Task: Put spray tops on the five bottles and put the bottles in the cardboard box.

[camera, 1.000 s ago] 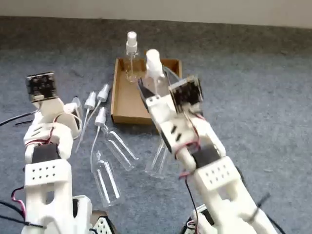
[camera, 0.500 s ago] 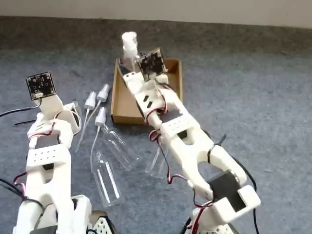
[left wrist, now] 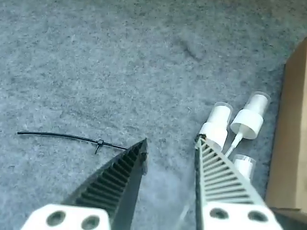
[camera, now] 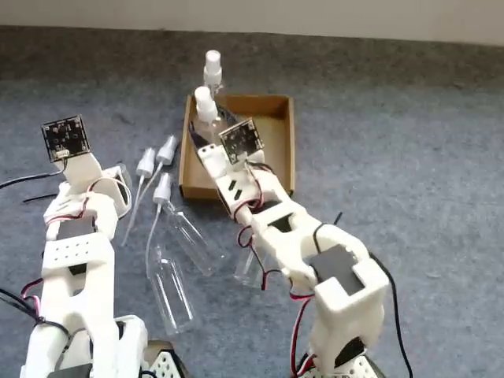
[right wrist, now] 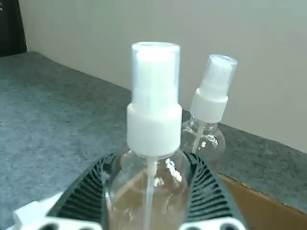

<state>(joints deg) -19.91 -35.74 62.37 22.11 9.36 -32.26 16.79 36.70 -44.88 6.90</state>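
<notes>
My right gripper [right wrist: 152, 167] is shut on an upright clear bottle with a white spray top [right wrist: 154, 110]. In the high view this held bottle [camera: 205, 112] is over the far left part of the cardboard box [camera: 276, 150]. A second capped bottle [camera: 213, 72] [right wrist: 209, 112] stands at the box's far edge. Three loose spray tops [camera: 156, 167] [left wrist: 232, 125] lie left of the box. Two uncapped bottles [camera: 179, 260] lie on the carpet, and a third [camera: 250, 266] is partly hidden by the right arm. My left gripper [left wrist: 170, 146] hovers open over the carpet near the loose tops.
Grey carpet [camera: 409, 157] covers the table, with open room to the right of the box. A black cable tie [left wrist: 72, 138] lies on the carpet beyond the left gripper. The box's wall [left wrist: 288, 143] stands beside the loose tops.
The right arm has carried the capped bottle leftward across the box, then lowered it into the far left part. The left arm has shifted slightly.
</notes>
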